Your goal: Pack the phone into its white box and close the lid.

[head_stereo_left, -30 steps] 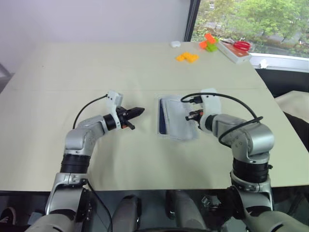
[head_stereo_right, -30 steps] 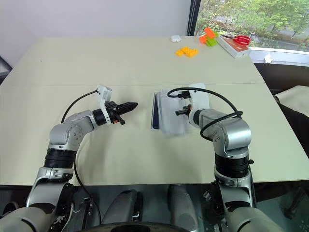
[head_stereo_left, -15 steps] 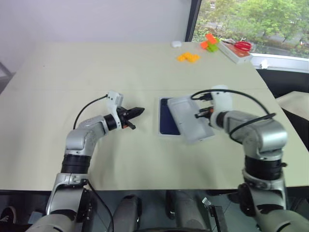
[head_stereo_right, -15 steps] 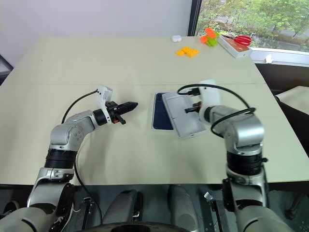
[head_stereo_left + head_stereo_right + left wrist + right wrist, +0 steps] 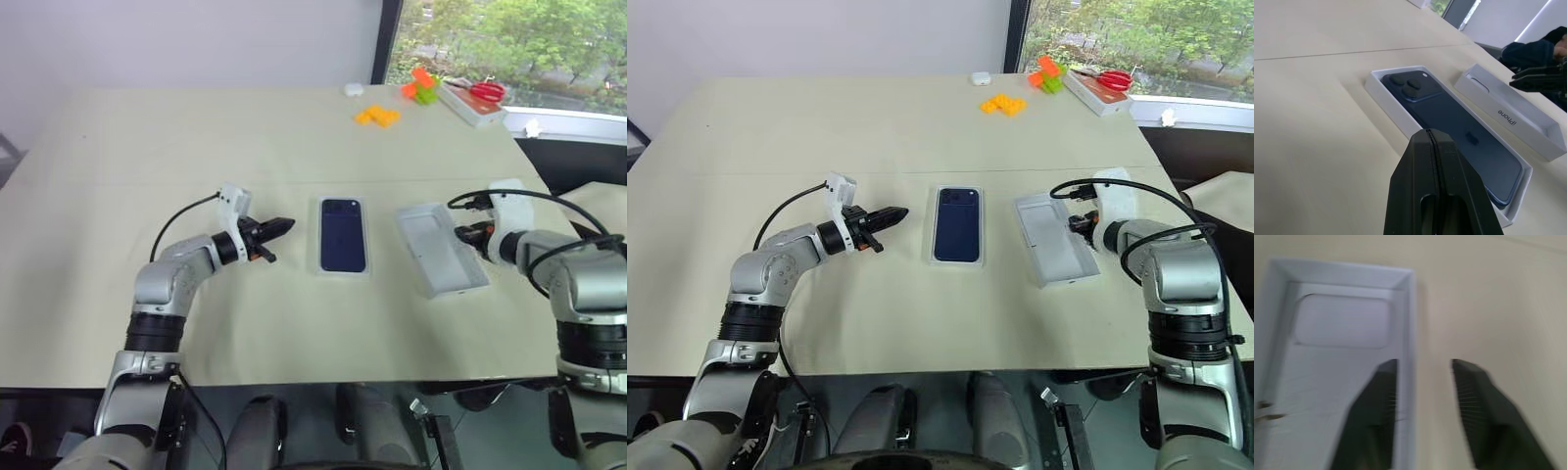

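Your phone (image 5: 957, 223) already lies in the white box (image 5: 1382, 100), camera cluster toward the far edge of the worktop (image 5: 823, 117), roughly midway between its left and right edges. Its long axis runs from the near edge to the far edge.

What is left is the lid (image 5: 1055, 240). It rests open side up on the worktop to the right of the box, with a clear strip of bare surface between them. Its long axis runs nearly parallel to the phone's, its near end skewed a little toward the right edge.

Your right end effector (image 5: 1422, 363) is plainly the nearer one. It sits at the lid's right long wall with its fingers spread apart, one over the lid's hollow inside and one outside over the worktop, so they straddle that wall without pinching it.

Your left end effector (image 5: 899, 211) is fully closed and holds nothing. It hovers to the left of the box, pointing across at it, with the box between it and the lid.

By my reading, the coming move hinges on this: the lid faces up and lies rightward of the box. You would need to grip it with the right arm, turn it over, and carry it toward the left, keeping its long axis in line with the box.
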Tool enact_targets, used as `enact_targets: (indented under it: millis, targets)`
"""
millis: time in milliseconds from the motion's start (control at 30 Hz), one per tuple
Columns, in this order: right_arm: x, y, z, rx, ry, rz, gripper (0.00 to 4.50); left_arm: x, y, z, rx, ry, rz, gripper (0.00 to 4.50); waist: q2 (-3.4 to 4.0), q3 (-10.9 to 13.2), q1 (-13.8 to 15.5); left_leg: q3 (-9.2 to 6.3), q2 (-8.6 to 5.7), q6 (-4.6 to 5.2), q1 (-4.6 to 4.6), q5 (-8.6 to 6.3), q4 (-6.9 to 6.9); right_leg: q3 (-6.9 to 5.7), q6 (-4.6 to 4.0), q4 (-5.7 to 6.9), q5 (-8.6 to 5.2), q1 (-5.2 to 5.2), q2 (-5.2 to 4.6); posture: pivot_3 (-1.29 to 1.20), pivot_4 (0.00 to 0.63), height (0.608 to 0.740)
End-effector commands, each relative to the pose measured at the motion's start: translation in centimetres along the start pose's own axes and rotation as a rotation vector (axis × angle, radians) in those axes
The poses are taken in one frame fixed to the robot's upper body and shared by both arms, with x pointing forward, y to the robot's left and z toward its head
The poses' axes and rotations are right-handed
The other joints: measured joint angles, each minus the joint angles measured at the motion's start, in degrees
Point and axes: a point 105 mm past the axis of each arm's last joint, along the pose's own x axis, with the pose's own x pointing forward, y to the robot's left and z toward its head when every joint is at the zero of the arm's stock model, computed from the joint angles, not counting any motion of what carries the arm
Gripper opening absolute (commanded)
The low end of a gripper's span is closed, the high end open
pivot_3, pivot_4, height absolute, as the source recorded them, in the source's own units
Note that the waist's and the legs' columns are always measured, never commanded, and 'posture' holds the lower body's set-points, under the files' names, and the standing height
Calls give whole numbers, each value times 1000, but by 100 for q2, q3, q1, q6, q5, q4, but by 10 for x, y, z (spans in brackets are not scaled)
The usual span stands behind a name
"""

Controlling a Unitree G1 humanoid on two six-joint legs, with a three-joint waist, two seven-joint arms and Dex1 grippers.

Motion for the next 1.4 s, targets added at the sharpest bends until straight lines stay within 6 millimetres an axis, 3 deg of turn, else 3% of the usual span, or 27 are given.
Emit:
enact_targets:
  millis: [33,67,200,300,400,500,633,767,1100,1400]
  targets:
    - [-10,4,26,-11,-80,44,3870,-1,-5,13,30,-33,-19,0,0,0,3,0,0,0,-1,0,0,0,1,-1,-1,0,-1,0,150,740]
    - [-14,12,33,-4,-88,85,4377,-2,-6,13,30,-36,-24,0,1,1,-8,0,-1,0,-2,0,0,0,2,-2,-1,0,-2,0,150,740]
    - [-26,50,54,57,-112,211,4451,-4,-11,21,93,-58,-48,0,3,2,-25,2,4,1,-1,-1,-2,4,2,2,0,-6,-1,0,150,740]
    - [-26,81,47,35,-86,271,4451,-4,-11,24,96,-60,-41,0,3,1,24,-16,7,0,-1,0,-2,-6,0,4,0,-4,3,0,150,740]
    - [-20,99,24,-67,-40,248,4451,-4,-11,26,104,-62,-35,0,3,1,49,-25,0,0,-5,0,-1,-14,0,2,-1,0,-5,0,150,740]
    - [-18,99,7,-131,-8,196,4451,-4,-12,27,101,-65,-34,0,4,2,27,-20,-17,0,-11,-1,-1,-13,0,-1,-1,0,-27,0,150,740]
    - [-18,88,2,-83,17,142,4451,-6,-13,23,90,-63,-29,0,4,2,7,0,-32,3,-11,-3,-1,-5,2,-3,1,-4,-48,0,150,740]
    - [-19,88,-3,-29,52,150,4451,-5,-13,21,83,-62,-20,0,4,2,14,-7,-24,2,-6,-2,-1,-9,2,-1,0,-2,-35,0,150,740]
    - [-16,84,7,136,136,252,4451,2,-18,16,70,-58,-33,0,5,2,3,-9,-5,3,0,-2,-1,-7,1,2,0,0,-10,0,150,740]
    - [-5,87,2,126,224,252,4451,4,-22,11,48,-69,-29,0,5,2,1,-7,-9,5,-5,-3,-2,-5,1,0,0,-1,-17,0,150,740]
